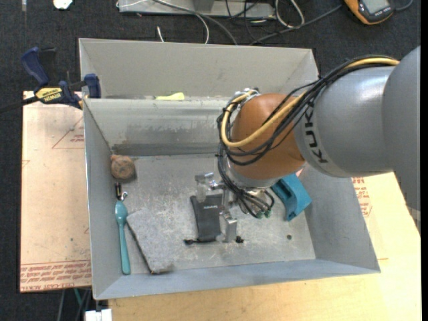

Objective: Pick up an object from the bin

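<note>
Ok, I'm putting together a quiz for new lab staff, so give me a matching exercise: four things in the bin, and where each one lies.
Things:
1. spoon
2. brown lump
3. blue block
4. black slab

Places in the bin:
A. right side of the floor
B. back left corner of the floor
C. middle of the floor
D. along the left wall, towards the front

Pairs: 1-D, 2-B, 3-A, 4-C

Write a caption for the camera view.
Gripper above dark flat object at bin centre; teal spoon, blue piece apart.
</note>
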`<move>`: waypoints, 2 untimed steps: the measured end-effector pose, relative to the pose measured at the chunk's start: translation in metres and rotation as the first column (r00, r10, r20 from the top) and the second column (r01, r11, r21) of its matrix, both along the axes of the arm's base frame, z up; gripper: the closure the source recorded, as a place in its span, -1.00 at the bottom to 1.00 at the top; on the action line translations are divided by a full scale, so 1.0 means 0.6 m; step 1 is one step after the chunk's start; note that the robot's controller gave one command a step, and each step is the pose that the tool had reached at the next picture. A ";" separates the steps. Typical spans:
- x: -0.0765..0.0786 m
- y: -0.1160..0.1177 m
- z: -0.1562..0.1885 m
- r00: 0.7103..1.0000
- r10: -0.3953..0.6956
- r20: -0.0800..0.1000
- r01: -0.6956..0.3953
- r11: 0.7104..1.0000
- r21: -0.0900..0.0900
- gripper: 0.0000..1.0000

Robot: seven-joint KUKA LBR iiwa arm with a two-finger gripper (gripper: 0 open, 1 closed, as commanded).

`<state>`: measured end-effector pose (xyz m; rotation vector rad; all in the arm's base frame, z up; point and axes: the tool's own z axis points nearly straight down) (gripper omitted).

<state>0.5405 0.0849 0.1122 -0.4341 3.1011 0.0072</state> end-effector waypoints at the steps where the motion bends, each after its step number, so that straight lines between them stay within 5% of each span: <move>1: -0.015 -0.015 -0.009 0.969 -0.247 -0.012 0.247 0.969 -0.003 -1.00; 2: -0.010 -0.039 -0.043 0.980 -0.200 -0.007 0.200 0.980 -0.002 -1.00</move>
